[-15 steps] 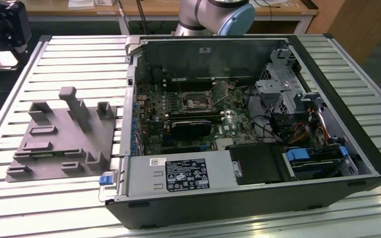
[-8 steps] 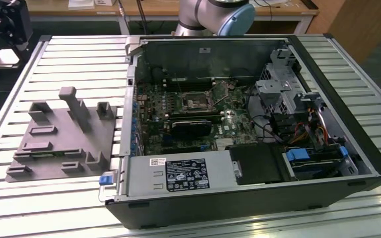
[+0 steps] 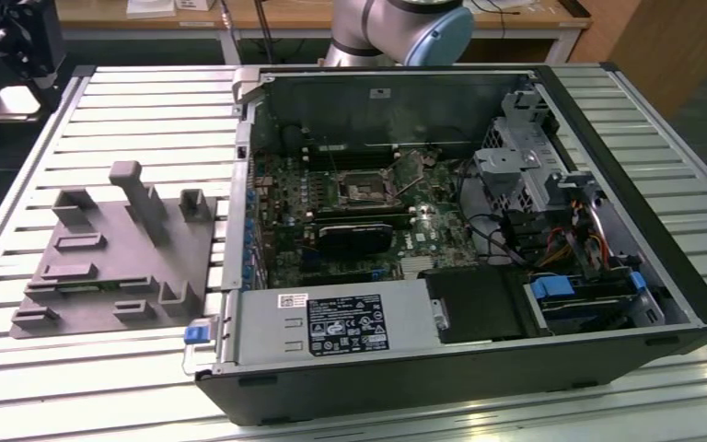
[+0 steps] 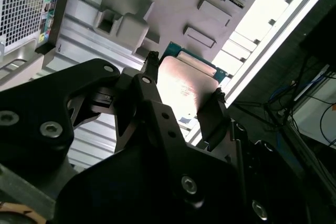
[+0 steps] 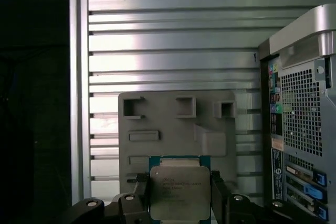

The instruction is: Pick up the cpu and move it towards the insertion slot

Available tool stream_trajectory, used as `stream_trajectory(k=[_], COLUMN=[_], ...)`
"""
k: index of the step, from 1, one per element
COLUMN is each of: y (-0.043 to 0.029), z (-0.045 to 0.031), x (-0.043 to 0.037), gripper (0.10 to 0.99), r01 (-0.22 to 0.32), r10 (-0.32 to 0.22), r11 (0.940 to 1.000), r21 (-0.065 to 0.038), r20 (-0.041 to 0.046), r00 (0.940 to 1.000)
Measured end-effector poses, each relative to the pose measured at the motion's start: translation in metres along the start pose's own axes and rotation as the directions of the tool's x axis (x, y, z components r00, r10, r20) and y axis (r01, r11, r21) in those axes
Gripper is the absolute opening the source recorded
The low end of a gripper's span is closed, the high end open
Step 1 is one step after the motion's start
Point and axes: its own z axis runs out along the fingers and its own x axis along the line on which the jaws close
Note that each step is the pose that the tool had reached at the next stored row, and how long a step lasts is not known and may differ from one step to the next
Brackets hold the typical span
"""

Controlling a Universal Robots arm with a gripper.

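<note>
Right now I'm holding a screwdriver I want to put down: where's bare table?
On the exterior view's left, bare table slats lie behind the fixture and between it and the near edge. Inside the case there are a few cables by the drive bays.

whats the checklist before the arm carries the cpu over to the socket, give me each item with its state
1. Grip: ok. The gripper is shut on the cpu, with its fingers on opposite side edges.
2. Lift-off: ok. The cpu is up off the grey fixture, which lies beyond it.
3. Chip square between the fingers: ok in the first wrist view.
4. Case access: ok. The computer case lies open side up.
5. Insertion slot: ok, nothing lies over it in the exterior view.
6. Slot's cover open: cannot tell.
</note>
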Motion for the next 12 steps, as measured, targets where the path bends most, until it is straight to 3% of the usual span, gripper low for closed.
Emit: stream_trajectory(k=[12], y=[0.0011], z=[-0.0001], x=[-0.0242], gripper=[0.545], r01=[0.000], r10=[0.000], r11=[1.0000], r21=[0.000], r20=[-0.0002], r00=[1.0000])
